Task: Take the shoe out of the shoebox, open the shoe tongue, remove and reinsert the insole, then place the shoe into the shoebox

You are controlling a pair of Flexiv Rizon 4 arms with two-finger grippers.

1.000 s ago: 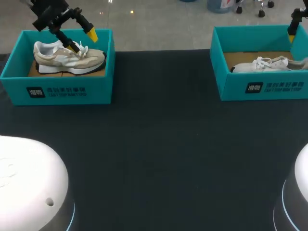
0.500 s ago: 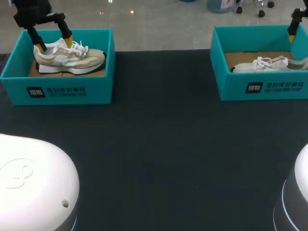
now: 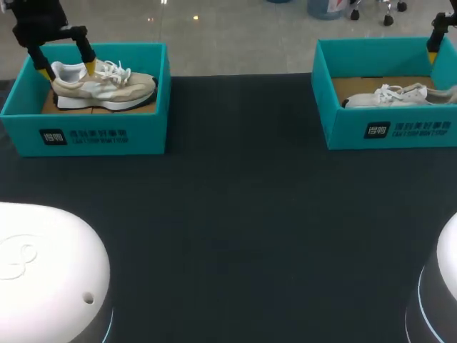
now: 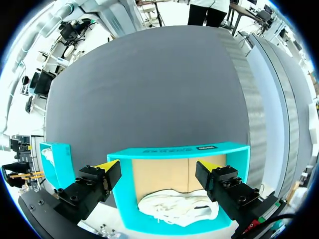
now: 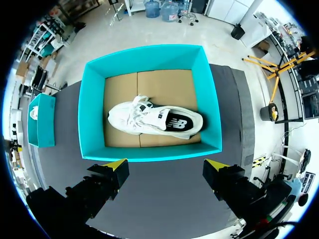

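A beige and white shoe [image 3: 107, 87] lies on its sole in the teal shoebox [image 3: 93, 132] at the table's far left. My left gripper [image 3: 66, 68] hangs open over the shoe's heel, one yellow tip on each side of it. In the left wrist view the same shoe [image 4: 177, 209] lies in its box [image 4: 179, 151] between and under the open left gripper [image 4: 158, 167]. A white shoe [image 3: 396, 95] lies in a second teal box [image 3: 385, 128] at the far right. My right gripper [image 5: 166, 164] stands open above that box [image 5: 149, 152], clear of the white shoe [image 5: 154, 119].
Dark cloth [image 3: 243, 229] covers the table between the two boxes. Cardboard lines the floor of each box. Of my right gripper [image 3: 432, 44] only one yellow tip shows at the head view's edge. White arm bases [image 3: 43, 271] fill the near corners.
My left gripper moved left from above the laces to the heel, turned, and dropped a little lower. The right arm and both shoes kept still.
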